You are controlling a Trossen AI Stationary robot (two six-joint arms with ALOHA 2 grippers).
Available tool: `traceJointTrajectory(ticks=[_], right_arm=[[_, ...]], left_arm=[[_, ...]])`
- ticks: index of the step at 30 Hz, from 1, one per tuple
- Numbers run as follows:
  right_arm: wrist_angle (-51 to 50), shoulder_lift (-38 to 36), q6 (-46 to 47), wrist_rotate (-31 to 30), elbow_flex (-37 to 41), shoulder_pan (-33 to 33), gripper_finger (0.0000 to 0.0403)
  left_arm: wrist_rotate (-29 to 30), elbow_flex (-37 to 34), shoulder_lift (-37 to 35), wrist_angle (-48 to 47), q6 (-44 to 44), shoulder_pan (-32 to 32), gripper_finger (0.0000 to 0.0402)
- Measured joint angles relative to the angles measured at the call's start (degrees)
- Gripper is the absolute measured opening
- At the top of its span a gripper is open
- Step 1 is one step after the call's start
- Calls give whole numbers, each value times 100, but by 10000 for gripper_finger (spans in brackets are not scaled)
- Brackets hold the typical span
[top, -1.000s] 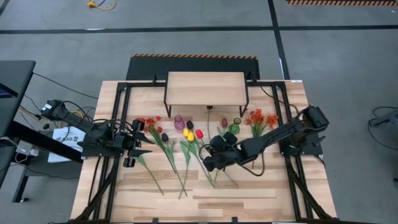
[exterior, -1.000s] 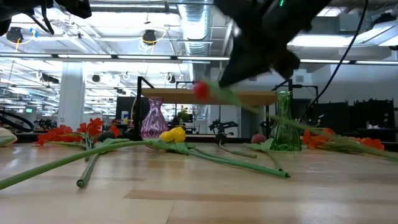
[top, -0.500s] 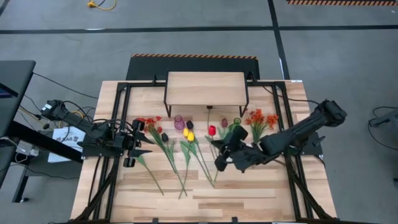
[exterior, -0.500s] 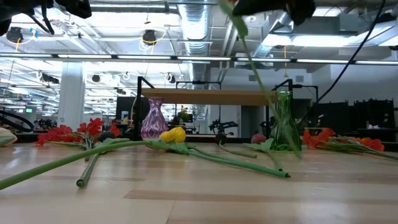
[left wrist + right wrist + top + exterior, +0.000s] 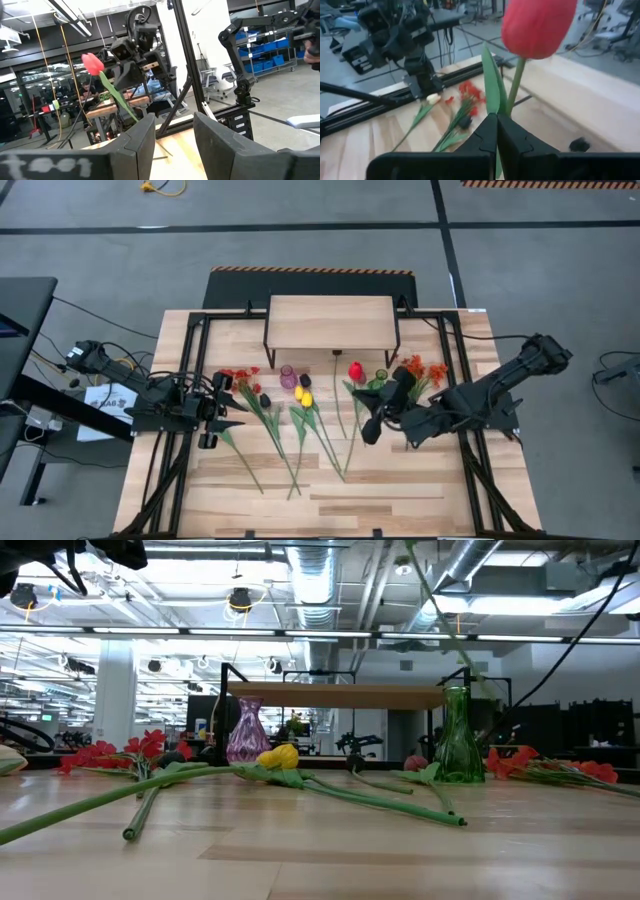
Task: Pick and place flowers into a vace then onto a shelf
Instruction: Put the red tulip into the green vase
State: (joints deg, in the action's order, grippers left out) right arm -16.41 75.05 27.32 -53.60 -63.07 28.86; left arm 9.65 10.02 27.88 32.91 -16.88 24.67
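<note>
My right gripper (image 5: pixel 370 423) is shut on a red tulip (image 5: pixel 355 370), raised above the table just left of the green glass vase (image 5: pixel 380 381). In the low view its stem (image 5: pixel 440 610) slants down toward the green vase (image 5: pixel 460 740); whether the stem's end is inside, I cannot tell. A purple vase (image 5: pixel 288 376) stands left of it. Yellow, maroon and orange-red flowers (image 5: pixel 300 415) lie flat on the table. The wood shelf (image 5: pixel 330 320) stands at the far edge. My left gripper (image 5: pixel 226 408) waits open at the table's left. My right gripper pinches the red tulip's green stem (image 5: pixel 514 95) between its two fingers (image 5: pixel 487 132), a little below the head (image 5: pixel 537 25) and beside a leaf. The fingers lie across the stem, coming from the table's right. The tulip is lifted clear, head up, with its stem hanging below.
Orange-red sprays (image 5: pixel 425 372) lie right of the green vase, and more (image 5: pixel 238 378) lie near the left gripper. Long stems (image 5: pixel 150 790) cross the table's middle. Black frame rails (image 5: pixel 190 350) run along both sides. Bare wood lies along the near edge (image 5: pixel 320 500).
My right gripper has risen and moved right and toward the far edge, up to the green vase, staying shut. The red tulip has been lifted clear of the table and swung from nearly level to steeply upright, its head now high and its stem end near the vase.
</note>
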Motion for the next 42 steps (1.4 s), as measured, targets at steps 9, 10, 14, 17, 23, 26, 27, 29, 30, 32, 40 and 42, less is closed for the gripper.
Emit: traceJointTrajectory(ticks=[9, 10, 14, 17, 23, 26, 27, 29, 30, 32, 40, 42], right_arm=[[-339, -653, -402, -773, -2, -7, 0], [-363, -711, -442, -873, -2, -8, 0], [-400, -924, -739, -1259, -2, -11, 0], [-399, -1056, -952, -1601, -4, -11, 0], [-400, -1175, -1271, -2184, -4, -71, 0], [-404, -1174, -1286, -2220, -4, -216, 0], [-410, -1174, -1288, -2221, -4, -269, 0], [-417, -1174, -1298, -2226, -4, -381, 0], [-417, -1174, -1328, -2225, -4, -435, 0], [-417, -1174, -1423, -2234, -4, -533, 0], [-417, -1174, -1660, -2234, -4, -906, 0], [-417, -1161, -1720, -2239, -4, -980, 0]], left_arm=[[0, 0, -2, 0, -2, 0, 126], [0, 0, 0, 0, -2, 2, 126], [0, 0, 0, 0, -2, 1, 126], [0, 0, 0, 0, -2, 0, 126], [0, 0, -2, 0, -2, 2, 126], [0, 0, -2, 0, -2, 1, 126], [0, 0, -2, 0, -2, 0, 126], [0, 0, -1, 0, -2, 1, 126], [-1, 0, -1, 0, -2, 0, 126], [0, 0, 0, 0, -2, 0, 126], [0, 0, -1, 0, -4, 2, 126], [0, 0, -1, 0, -4, 0, 126]])
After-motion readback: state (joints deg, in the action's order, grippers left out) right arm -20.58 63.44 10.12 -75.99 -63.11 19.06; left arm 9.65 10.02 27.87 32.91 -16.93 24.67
